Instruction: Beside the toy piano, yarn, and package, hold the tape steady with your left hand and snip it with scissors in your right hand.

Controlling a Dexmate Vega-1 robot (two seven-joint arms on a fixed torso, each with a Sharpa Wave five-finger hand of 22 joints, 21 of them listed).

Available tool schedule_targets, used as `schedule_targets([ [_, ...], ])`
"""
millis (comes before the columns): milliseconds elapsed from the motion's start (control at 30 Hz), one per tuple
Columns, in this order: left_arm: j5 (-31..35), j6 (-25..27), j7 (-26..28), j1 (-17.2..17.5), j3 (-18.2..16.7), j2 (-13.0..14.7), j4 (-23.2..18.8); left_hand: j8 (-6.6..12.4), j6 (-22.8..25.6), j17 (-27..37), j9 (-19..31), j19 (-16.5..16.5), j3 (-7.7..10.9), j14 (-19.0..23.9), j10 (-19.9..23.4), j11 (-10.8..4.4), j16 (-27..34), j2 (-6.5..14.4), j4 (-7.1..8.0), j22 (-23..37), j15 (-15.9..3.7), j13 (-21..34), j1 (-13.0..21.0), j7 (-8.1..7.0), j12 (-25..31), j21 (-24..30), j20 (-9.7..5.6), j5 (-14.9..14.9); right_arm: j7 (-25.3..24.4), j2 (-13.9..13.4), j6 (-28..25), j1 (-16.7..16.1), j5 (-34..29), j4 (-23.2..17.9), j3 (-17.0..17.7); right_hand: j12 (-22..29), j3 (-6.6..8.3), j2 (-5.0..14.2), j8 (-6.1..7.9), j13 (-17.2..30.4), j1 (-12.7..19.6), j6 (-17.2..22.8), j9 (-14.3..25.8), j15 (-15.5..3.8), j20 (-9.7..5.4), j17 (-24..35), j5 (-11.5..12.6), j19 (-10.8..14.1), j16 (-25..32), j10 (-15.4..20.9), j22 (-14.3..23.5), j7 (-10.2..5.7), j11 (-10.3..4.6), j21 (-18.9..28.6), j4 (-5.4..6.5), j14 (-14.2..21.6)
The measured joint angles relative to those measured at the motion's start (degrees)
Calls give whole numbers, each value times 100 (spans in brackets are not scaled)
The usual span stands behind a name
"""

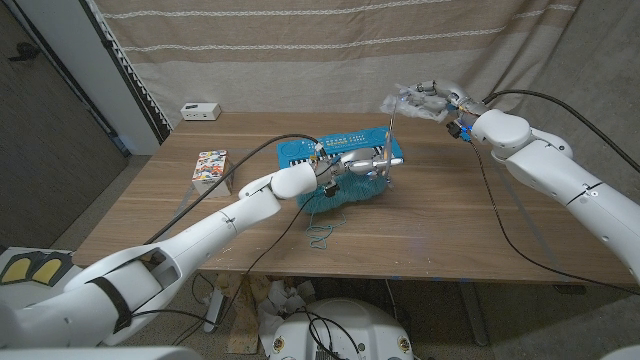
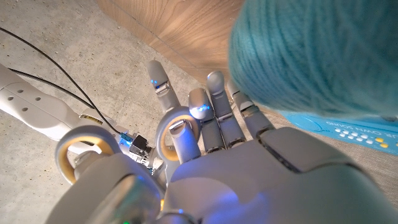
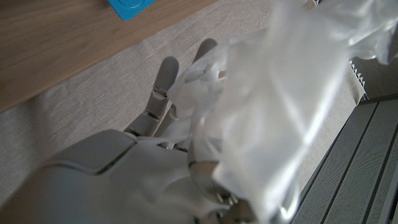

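My left hand (image 1: 352, 166) is over the blue toy piano (image 1: 340, 148) and grips grey scissors (image 1: 378, 164). In the left wrist view my fingers (image 2: 214, 118) are through the scissors' yellow-lined handle rings (image 2: 177, 127). My right hand (image 1: 432, 100) is raised above the table's far right part and holds a crumpled wad of clear tape (image 1: 408, 98). The scissors' blades point up towards the wad. The wad (image 3: 280, 93) covers much of my right hand (image 3: 118, 168). Teal yarn (image 1: 338, 196) lies just in front of the piano and looms close in the left wrist view (image 2: 311, 56).
A loose yarn strand (image 1: 320, 236) trails toward the front edge of the wooden table (image 1: 470, 230). A colourful package (image 1: 210, 167) lies to the left of the piano. A small white box (image 1: 200, 110) sits at the far left corner. A curtain hangs behind.
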Motion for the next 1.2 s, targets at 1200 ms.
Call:
schedule_targets([
  [1200,18,-163,154,145,-58,12,-35,0,19,-34,0,62,-234,-1,10,-11,61,515,-285,-1,1,0,653,-19,6,23,-61,299,68,-50,-70,-78,-44,-128,26,2,-3,-1,0,0,-1,0,0,0,0,-27,0,0,35,13,13,0,-13,0,-3,0],
])
